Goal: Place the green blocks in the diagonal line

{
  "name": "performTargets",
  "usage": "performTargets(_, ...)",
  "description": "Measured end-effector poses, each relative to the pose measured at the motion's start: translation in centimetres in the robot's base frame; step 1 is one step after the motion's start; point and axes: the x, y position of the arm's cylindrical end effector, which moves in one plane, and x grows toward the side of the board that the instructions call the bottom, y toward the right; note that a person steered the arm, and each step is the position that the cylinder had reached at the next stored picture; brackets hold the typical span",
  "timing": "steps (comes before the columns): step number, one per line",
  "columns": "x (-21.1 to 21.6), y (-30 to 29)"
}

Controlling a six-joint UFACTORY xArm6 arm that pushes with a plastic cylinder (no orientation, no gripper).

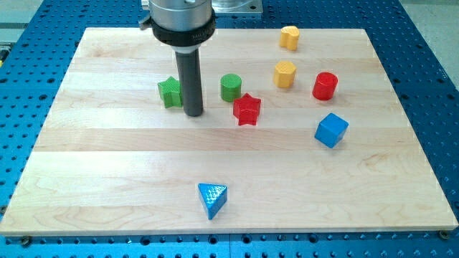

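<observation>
A green star-shaped block (170, 92) lies on the wooden board (107, 165) at upper centre-left. A green cylinder (231, 87) stands to its right. My tip (193, 113) rests on the board between them, close to the right side of the green star block and a little lower in the view. The cylinder is apart from the tip, further to the right. The rod rises straight up to the arm's head at the view's top.
A red star (247, 109) sits just below-right of the green cylinder. Two yellow blocks (285, 74) (289, 37) and a red cylinder (325, 86) lie at upper right. A blue cube (330, 130) is at right, a blue triangle (212, 198) at bottom centre.
</observation>
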Motion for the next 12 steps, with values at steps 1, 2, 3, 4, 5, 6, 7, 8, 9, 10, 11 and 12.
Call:
performTargets(1, 0.3, 4.0)
performTargets(2, 0.3, 8.9)
performTargets(3, 0.2, 11.0)
performTargets(4, -1.6, 8.8)
performTargets(5, -2.5, 7.3)
performTargets(6, -2.4, 7.2)
performTargets(7, -2.4, 5.0)
performTargets(8, -2.0, 2.5)
performTargets(9, -2.9, 3.0)
performTargets(10, -3.5, 5.6)
performTargets(11, -1.2, 2.5)
performTargets(12, 4.8, -5.8)
